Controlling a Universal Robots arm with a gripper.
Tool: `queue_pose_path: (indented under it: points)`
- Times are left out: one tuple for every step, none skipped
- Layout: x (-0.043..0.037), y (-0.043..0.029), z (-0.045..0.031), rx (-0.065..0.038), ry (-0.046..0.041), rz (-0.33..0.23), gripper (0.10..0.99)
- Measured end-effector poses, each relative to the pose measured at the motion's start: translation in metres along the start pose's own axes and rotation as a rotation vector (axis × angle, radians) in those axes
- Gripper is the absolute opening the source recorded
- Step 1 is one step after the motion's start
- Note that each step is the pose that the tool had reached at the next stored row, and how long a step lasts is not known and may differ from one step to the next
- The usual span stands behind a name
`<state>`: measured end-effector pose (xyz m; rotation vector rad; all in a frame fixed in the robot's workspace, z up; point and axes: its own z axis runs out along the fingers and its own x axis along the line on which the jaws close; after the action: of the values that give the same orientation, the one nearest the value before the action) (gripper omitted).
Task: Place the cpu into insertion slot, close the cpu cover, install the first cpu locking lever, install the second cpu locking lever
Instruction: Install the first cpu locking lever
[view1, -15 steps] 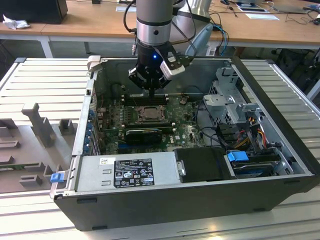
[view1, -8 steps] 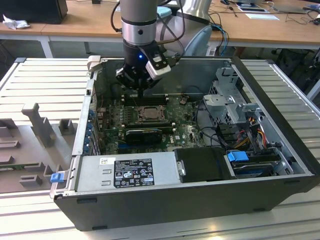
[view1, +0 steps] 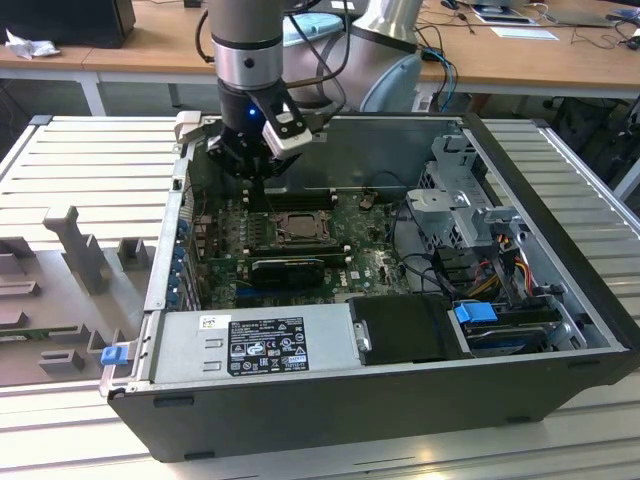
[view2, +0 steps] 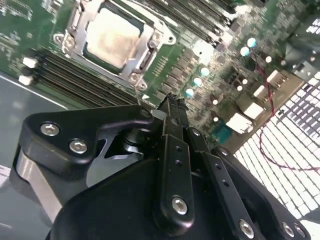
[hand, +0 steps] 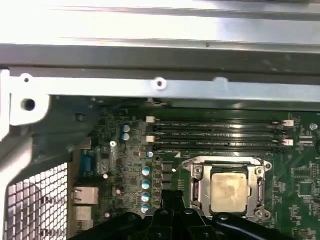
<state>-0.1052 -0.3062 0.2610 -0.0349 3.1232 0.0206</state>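
We saw an open computer case (view1: 300, 405) lying on its side on a slatted metal worktop (view1: 90, 160). In the exterior view the insertion slot (view1: 275, 241) sat on the green board near the middle of the case, a little toward ten o'clock. The cpu (view1: 300, 234) lay flat inside it, pale face up. Both wrist views showed the chip (view2: 111, 36) (hand: 229, 192) seated square. The cpu cover (view2: 150, 47) (hand: 197, 189) was folded down flat around it, so the face showed through the window. We could not tell how the locking levers stood.

The tool (view1: 265, 183) hung from the arm at about eleven o'clock of the slot in the exterior view, above the board and apart from the cover. In the second wrist view its black fingertips (view2: 172, 105) looked pressed together with no gap between them. We made out nothing gripped there. The first wrist view showed the tool (hand: 172, 200) just beside the slot, near a row of blue-topped capacitors (hand: 145, 190).

Long black memory slots (view1: 290, 198) (hand: 215, 135) ran beside the slot at its twelve o'clock in the exterior view. A long black card (view1: 290, 268) lay at six o'clock of it. Farther toward six stood a grey power supply (view1: 250, 340) with a white label. A metal drive cage (view1: 460, 200) stood at three o'clock. Grey fixtures (view1: 80, 250) rested on the worktop at nine o'clock of the case.
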Motion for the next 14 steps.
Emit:
queue_pose_path:
  points:
    - [0.0014,0.0029,0.0003,0.000,-0.0001,0.000,0.106]
    - [0.0031,0.0062,0.0007,0.000,-0.0001,0.000,0.106]
    - [0.0042,0.0086,0.0011,0.000,-0.0001,0.000,0.106]
    - [0.0045,0.0102,0.0013,0.000,0.0000,0.000,0.106]
    - [0.0046,0.0132,0.0016,0.000,-0.0001,0.000,0.106]
    - [0.0046,0.0144,0.0016,0.000,-0.0001,0.000,0.106]
    - [0.0046,0.0156,0.0017,0.000,-0.0001,0.000,0.106]
    - [0.0045,0.0169,0.0017,0.000,-0.0001,0.000,0.106]
    - [0.0045,0.0178,0.0017,0.000,-0.0001,0.000,0.106]
    - [0.0045,0.0185,0.0017,0.000,-0.0001,0.000,0.106]
    - [0.0043,0.0189,0.0017,0.000,0.0000,0.000,0.106]
    - [0.0038,0.0192,0.0018,0.000,-0.0001,0.000,0.106]
    - [0.0037,0.0192,0.0017,0.000,0.0001,0.000,0.106]
    - [0.0034,0.0192,0.0017,0.000,0.0003,0.000,0.106]
